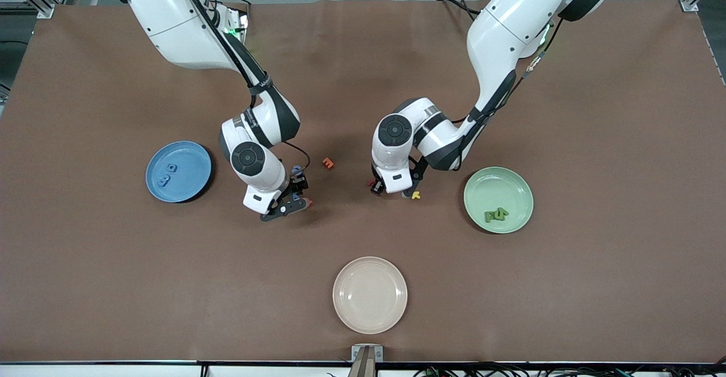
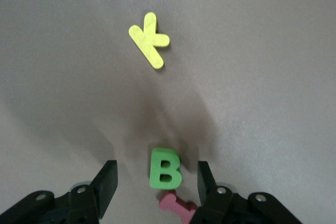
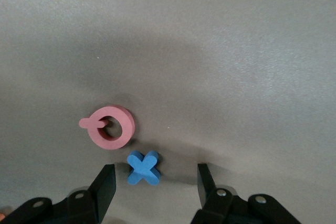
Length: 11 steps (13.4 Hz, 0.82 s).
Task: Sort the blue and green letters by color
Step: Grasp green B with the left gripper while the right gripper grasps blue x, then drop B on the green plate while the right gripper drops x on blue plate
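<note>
- Stage of work: sorting appears partly done. The blue plate [image 1: 178, 172], toward the right arm's end of the table, holds two blue letters [image 1: 168, 175]. The green plate [image 1: 498, 199], toward the left arm's end, holds a small cluster of green letters [image 1: 496, 215]; their count cannot be told.
- The beige plate [image 1: 370, 294], nearest the front camera, carries nothing.
- Right gripper [image 3: 152, 184]: low over the table between the blue plate and the table's middle, fingers spread and released, holding nothing. The blue X [image 3: 143, 168] lies flat between the fingertips, just beside a pink ring-shaped letter [image 3: 110, 127]; whether the two touch cannot be told.
- Left gripper [image 2: 157, 182]: low over the table beside the green plate, fingers likewise spread and empty. The green B [image 2: 165, 169] lies between them, with a pink letter [image 2: 178, 207] at its edge, apparently touching. The yellow K [image 2: 149, 40] lies well apart from it.
- An orange letter [image 1: 327, 163] rests on the table between the two arms.
- Step in hand, as judged: each arm is set for a pick, the right on the X, the left on the B.
- Next move calls for: descent and closure on the chosen piece alone. The adjacent pink pieces are a snag risk, the more so at the B.
</note>
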Each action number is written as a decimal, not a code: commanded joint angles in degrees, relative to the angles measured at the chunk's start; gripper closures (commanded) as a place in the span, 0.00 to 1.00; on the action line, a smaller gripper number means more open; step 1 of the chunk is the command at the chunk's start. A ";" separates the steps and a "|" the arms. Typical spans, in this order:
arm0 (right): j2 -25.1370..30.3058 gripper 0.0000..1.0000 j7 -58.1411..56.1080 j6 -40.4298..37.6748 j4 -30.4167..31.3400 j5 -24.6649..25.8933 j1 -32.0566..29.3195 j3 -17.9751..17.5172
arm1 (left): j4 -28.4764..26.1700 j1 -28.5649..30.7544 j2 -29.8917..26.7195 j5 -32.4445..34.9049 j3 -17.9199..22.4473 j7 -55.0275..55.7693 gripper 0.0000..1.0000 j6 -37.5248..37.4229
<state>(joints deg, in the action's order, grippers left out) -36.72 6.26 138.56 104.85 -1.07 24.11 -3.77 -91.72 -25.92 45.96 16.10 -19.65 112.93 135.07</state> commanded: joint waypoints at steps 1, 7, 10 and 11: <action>-0.72 0.40 -0.28 -0.57 -1.41 -0.51 0.50 0.08 | 1.89 -0.71 1.50 0.68 0.67 0.80 0.35 0.10; -0.98 0.56 -0.19 -0.31 -1.49 -0.51 0.59 0.08 | 3.91 -0.80 2.65 0.94 0.76 0.45 0.91 0.02; -0.98 0.75 -0.02 -0.13 -1.49 -0.60 0.59 0.08 | 3.91 3.13 -1.03 3.05 0.15 -3.49 1.00 -4.52; -0.90 0.83 -0.02 -0.22 -1.49 -0.68 0.50 0.08 | 3.91 4.28 -2.96 2.97 -0.73 -5.77 1.00 -7.43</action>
<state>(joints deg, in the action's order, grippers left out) -36.74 6.27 138.54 104.44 -1.08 24.29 -3.73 -87.57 -24.51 47.08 18.19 -19.25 110.78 132.75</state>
